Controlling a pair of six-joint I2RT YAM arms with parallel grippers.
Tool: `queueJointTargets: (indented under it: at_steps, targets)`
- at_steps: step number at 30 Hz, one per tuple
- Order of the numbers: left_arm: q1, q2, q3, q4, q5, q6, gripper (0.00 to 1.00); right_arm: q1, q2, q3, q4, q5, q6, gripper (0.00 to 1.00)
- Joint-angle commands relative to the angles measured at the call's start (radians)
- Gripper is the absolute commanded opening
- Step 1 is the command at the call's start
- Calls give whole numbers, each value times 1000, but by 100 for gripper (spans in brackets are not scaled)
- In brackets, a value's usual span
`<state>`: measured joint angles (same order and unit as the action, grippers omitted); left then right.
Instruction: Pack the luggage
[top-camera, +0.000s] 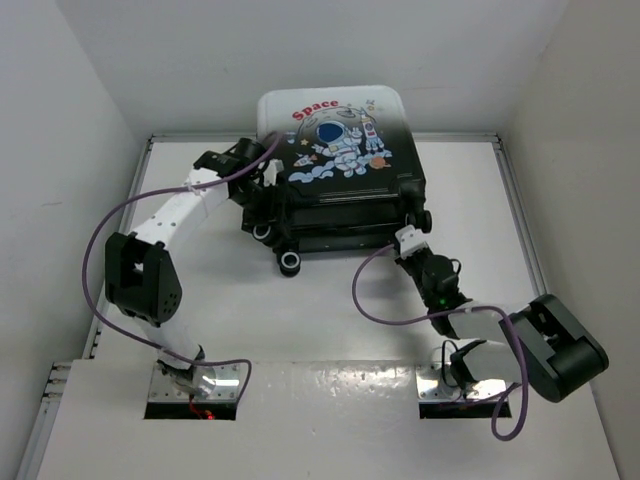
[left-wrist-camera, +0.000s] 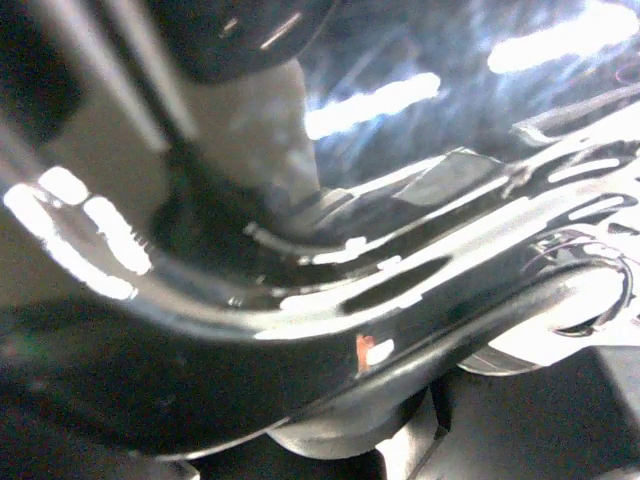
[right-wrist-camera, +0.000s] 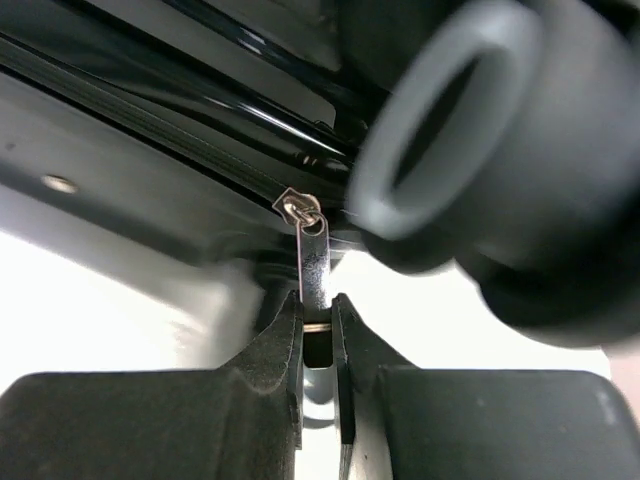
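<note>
White table (top-camera: 330, 310): carries the suitcase at the far middle, its back end close to the rear wall.
Suitcase (top-camera: 345, 165): lies flat, astronaut print up, both shell halves together; looks closed, so the judgement is that zipping is the step in hand.
Handling: hard glossy shell, stiff and slippery, so the jaws would likely slide on the flat faces. It sits on smooth tabletop and has wheels, so it may skid or turn when pulled. Better holds: zipper tab, edges, wheel housings. Weight can't be judged.
Left gripper (top-camera: 258, 172): at the suitcase's left side near the print; probably bracing it. Its wrist view is mostly blurred black gloss at very close range, but the jaws are partly open.
Right gripper (right-wrist-camera: 317, 310): at the near right corner, jaws closed on the tab.
Wheel (right-wrist-camera: 470, 140): grey, just beside the right gripper, close enough to snag.
Zipper pull (right-wrist-camera: 312, 265): thin metal tab, hanging down from the slider, pinched between the fingers (right-wrist-camera: 280, 340). Small and slick; pull along the zipper line, not outward, or it may slip free.
</note>
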<state>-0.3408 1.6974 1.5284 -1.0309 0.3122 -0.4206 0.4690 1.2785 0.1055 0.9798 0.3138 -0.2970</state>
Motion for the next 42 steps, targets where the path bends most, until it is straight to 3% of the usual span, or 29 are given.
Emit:
queueJointTargets:
  at_steps: [1, 9, 12, 16, 24, 33, 42]
  targets:
    - [174, 71, 42, 121, -226, -66, 0, -79, -13, -41, 3, 99, -30, 0]
    - [319, 128, 122, 141, -136, 26, 0, -276, -34, -55, 14, 15, -19, 0]
    - [342, 148, 122, 150, -178, 66, 0, -375, -4, -9, -1, -42, 28, 0]
    - [361, 200, 162, 150, -249, 101, 0, -412, 108, 83, 42, -47, 44, 0]
    - [414, 301, 260, 160, -363, 161, 0, -503, 386, 368, 83, -61, 71, 0]
    - [444, 433, 389, 170, -387, 250, 0, -540, 678, 698, 68, -153, 199, 0]
    - [453, 510, 495, 170, -387, 289, 0, -533, 956, 1166, -33, -134, 289, 0]
